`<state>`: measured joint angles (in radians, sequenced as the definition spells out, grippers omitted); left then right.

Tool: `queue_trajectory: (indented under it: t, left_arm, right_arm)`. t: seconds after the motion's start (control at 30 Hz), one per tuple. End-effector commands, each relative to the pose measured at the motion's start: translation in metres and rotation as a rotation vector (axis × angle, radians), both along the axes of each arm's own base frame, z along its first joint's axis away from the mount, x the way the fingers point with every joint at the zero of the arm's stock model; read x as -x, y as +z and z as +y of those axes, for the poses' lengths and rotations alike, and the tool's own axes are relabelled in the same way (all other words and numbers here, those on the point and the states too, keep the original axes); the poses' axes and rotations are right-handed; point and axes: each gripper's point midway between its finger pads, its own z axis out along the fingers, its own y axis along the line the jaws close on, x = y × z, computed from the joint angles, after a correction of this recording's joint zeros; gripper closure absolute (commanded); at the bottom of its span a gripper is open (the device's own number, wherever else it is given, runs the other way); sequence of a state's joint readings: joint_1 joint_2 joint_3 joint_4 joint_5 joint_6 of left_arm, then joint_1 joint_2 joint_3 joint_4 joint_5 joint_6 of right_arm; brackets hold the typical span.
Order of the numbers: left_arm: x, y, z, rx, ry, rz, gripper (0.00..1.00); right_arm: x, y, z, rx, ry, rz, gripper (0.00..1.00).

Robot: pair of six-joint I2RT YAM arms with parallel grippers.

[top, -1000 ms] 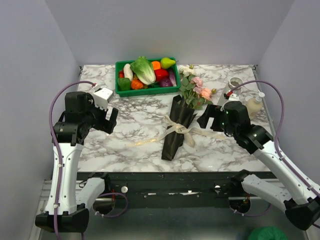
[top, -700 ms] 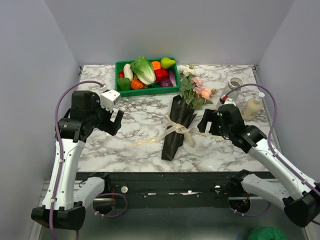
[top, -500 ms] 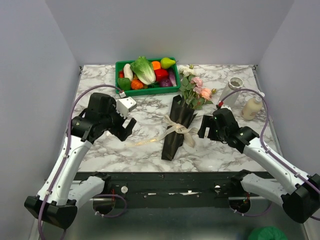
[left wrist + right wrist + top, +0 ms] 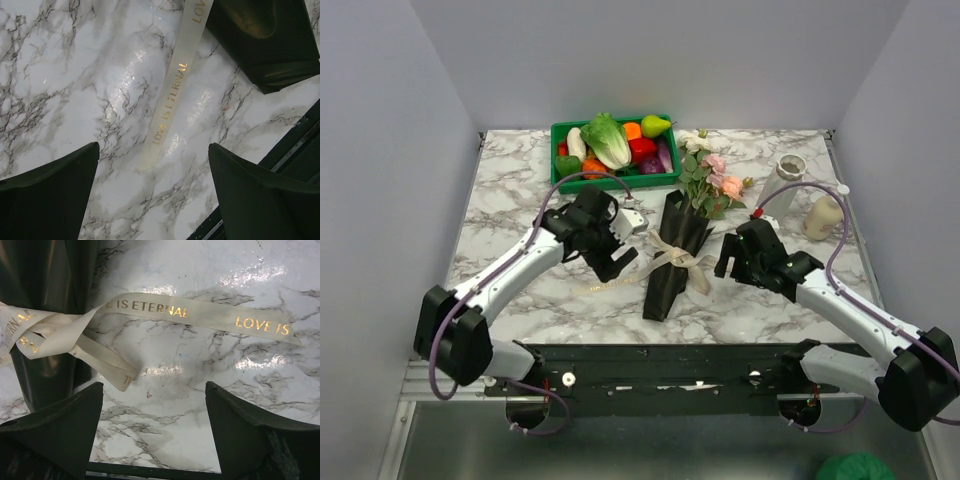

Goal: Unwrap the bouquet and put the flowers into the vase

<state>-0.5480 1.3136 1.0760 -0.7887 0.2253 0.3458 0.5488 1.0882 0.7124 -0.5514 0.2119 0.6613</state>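
2 empty, wide-open tools, left tool and right tool, flank the bouquet above its ribbon; tray behind.

Marble table bears bouquet, tray, vase, bottle.

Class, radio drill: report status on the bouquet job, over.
Left tool open over one ribbon tail. Right tool open over the other tail. Bouquet wrapped and tied, flat on table; vase upright, far right. Nothing blocking.
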Motion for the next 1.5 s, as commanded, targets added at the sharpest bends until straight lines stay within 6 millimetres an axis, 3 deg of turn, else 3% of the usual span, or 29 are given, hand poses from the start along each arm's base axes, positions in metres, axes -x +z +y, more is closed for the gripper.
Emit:
queue_trajectory:
  t: [0.0, 0.07, 0.2, 0.4, 0.6, 0.87, 1.27, 1.47]
  left_arm:
    - [-0.027, -0.013, -0.033, 0.026, -0.061, -0.008, 0.01]
    - [-0.034, -0.028, -0.040, 0.011, -0.069, 0.013, 0.01]
    - [-0.046, -0.036, -0.059, 0.028, -0.099, 0.030, 0.01]
    - [-0.036, -0.045, -0.088, 0.079, -0.245, 0.093, 0.01]
    - [-0.029, -0.056, -0.102, 0.096, -0.341, 0.148, 0.01]
    - [-0.025, -0.083, -0.100, 0.020, -0.375, 0.138, 0.01]
    - [-0.043, -0.111, -0.094, -0.078, -0.363, 0.041, 0.01]
    - [-0.050, -0.122, -0.090, -0.106, -0.343, 0.006, 0.23]
  right_arm:
    - [0.003, -0.013, -0.014, 0.038, -0.080, 0.009, 0.12]
    - [0.006, -0.015, -0.016, 0.039, -0.101, 0.018, 0.12]
    - [0.008, -0.016, -0.023, 0.046, -0.128, 0.005, 0.12]
    - [0.009, -0.018, -0.029, 0.066, -0.143, -0.007, 0.12]
    - [0.011, -0.018, -0.035, 0.087, -0.166, -0.007, 0.12]
    - [0.005, -0.008, -0.031, 0.067, -0.156, -0.034, 0.12]
    - [0.000, -0.006, -0.028, 0.054, -0.161, -0.049, 0.12]
    - [-0.006, -0.006, -0.026, 0.060, -0.163, -0.059, 0.12]
